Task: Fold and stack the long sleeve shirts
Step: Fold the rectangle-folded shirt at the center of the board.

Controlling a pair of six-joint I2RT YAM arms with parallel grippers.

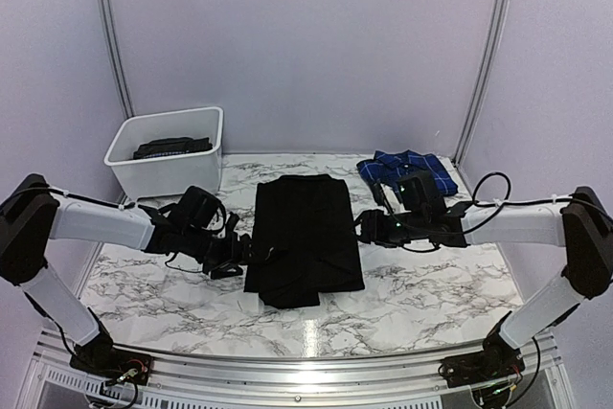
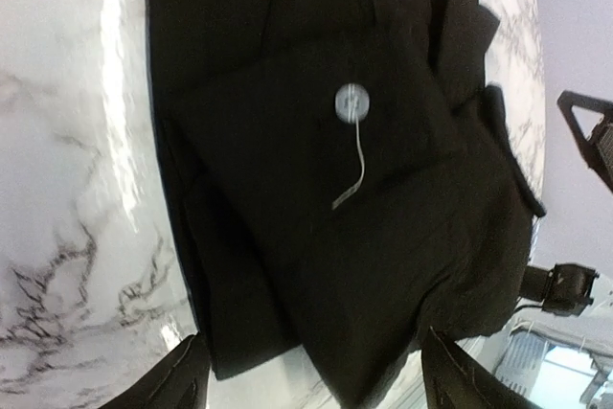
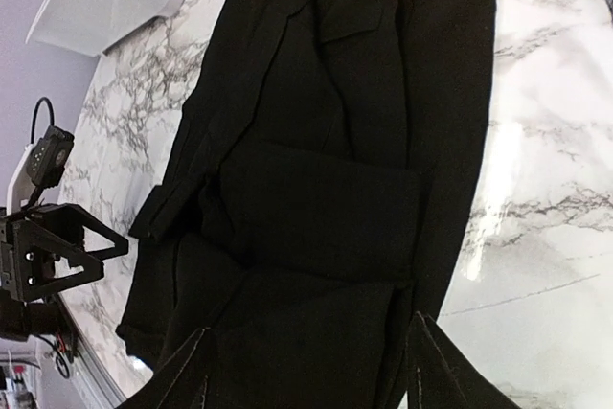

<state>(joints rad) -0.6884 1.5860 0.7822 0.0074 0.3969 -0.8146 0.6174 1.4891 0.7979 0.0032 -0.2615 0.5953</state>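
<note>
Front edge: a metal rail point(image 1: 306, 371) runs along the near side of the table point(image 1: 412, 308), with one arm base bolted at each end.
Near strip: bare marble lies between the rail and the closest hem of the black shirt point(image 1: 305, 237), giving open room across the full width.
Left claw: the left gripper point(image 1: 238, 258) sits low at the shirt's left edge. Its two fingers are spread wide with nothing clamped between them.
Right claw: the right gripper point(image 1: 369, 227) sits low at the shirt's right edge, fingers likewise apart and empty. Whether either set of tips brushes the cloth is hard to tell.
Black shirt: it lies flat in the middle of the table, folded into a tall rectangle. The long side edges are fairly straight, while the near hem is uneven, with one layer poking out at the near-left corner.
Detail: a white button point(image 2: 351, 102) with a loose thread shows on the top fold.
Side room: open marble lies left and right of the shirt, under the forearms.
Far right: a blue plaid shirt point(image 1: 410, 170) lies folded near the back corner, apart from the black one.
Far left: a white bin point(image 1: 168, 155) stands by the wall with a dark bundle point(image 1: 172, 147) inside.
</note>
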